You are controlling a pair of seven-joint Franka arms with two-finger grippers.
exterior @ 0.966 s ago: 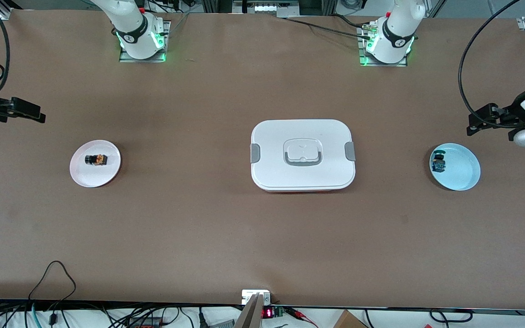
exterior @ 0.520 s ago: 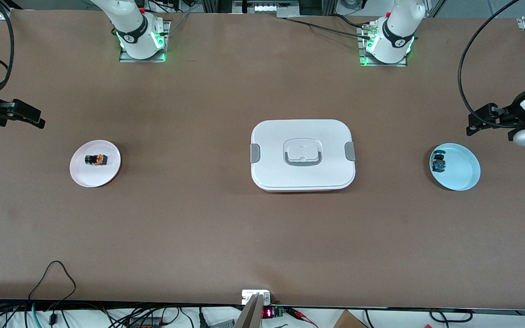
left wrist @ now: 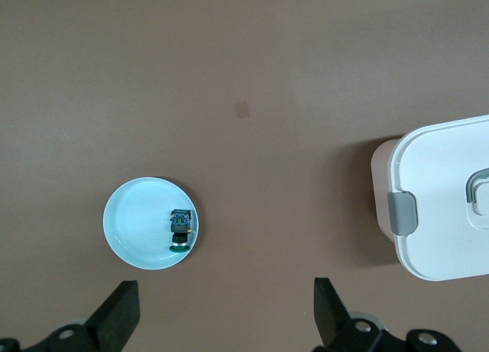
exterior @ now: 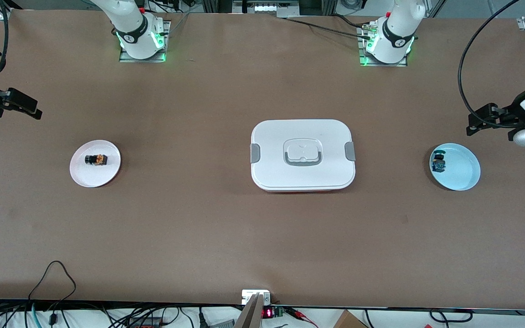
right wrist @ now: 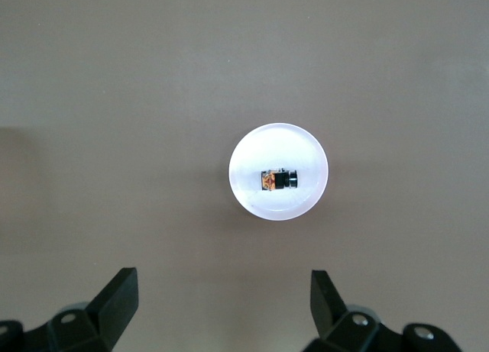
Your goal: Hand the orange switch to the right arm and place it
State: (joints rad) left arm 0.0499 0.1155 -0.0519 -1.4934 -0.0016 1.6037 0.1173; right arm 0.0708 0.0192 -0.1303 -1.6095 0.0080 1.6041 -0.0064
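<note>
Brown and matte, the surface (exterior: 189,218) spreads wide under both arms. At its centre sits a white lidded box (exterior: 302,155) with grey side latches and a recessed handle. Toward the left arm's end lies a pale blue dish (exterior: 460,175), at about three o'clock from the box, and in it a small switch with a blue-teal body (exterior: 438,163) rests against the rim on the box's side. Toward the right arm's end, at about nine o'clock from the box, lies a white dish (exterior: 91,177), and the orange switch (exterior: 96,160) lies on its side in that dish, black cap pointing away from the box. The left gripper (exterior: 472,124) hangs high at the edge of the surface, at about one o'clock from the blue dish, jaws spread wide and holding nothing. The right gripper (exterior: 38,115) hangs at about ten o'clock from the white dish, its jaws likewise spread and bare.
</note>
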